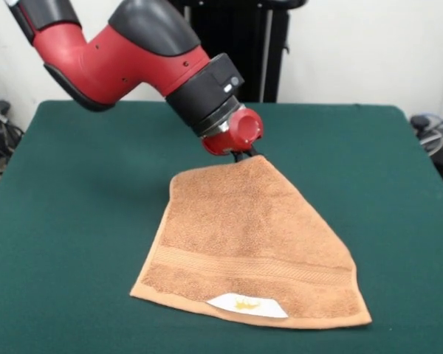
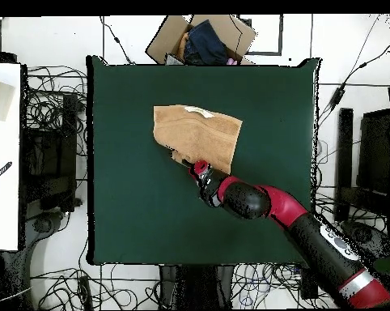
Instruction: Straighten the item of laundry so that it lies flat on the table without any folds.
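Observation:
The item of laundry [image 1: 247,236], an orange-tan terry towel, lies on the green table [image 1: 74,221] with its woven band [image 1: 251,267] and white label [image 1: 248,304] along the near edge. Its far part narrows to a peak, and one far side looks folded in. My gripper [image 1: 243,155] sits at that peak, shut on the towel's corner below the red wrist. From above, the towel [image 2: 200,134] spreads away from my gripper [image 2: 189,164], with a small fold by the fingers.
A cardboard box [image 2: 231,32] holding dark clothes stands beyond the table's far edge in the overhead view. A white surface [image 2: 4,154] lies to the left, and cables cover the floor around the table [image 2: 133,202].

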You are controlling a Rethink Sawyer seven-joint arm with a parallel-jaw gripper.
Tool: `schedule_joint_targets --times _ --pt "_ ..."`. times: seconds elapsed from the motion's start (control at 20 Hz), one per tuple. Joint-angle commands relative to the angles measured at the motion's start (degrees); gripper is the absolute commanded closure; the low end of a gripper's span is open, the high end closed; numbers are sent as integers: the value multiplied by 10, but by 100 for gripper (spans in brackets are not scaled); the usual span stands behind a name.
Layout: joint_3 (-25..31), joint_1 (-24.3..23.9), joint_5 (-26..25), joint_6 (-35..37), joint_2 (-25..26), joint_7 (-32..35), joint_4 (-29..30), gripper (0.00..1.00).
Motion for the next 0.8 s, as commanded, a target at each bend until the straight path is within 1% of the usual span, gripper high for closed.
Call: schedule_joint_targets --times 0.05,0.55,0.7,0.8 --pt "10 30 32 -21 -24 21 -17 0" --pt "1 27 19 -38 -32 8 4 0" --pt "3 13 -3 -44 -36 -12 21 0" --pt "-7 3 -21 -65 -51 -8 48 0"
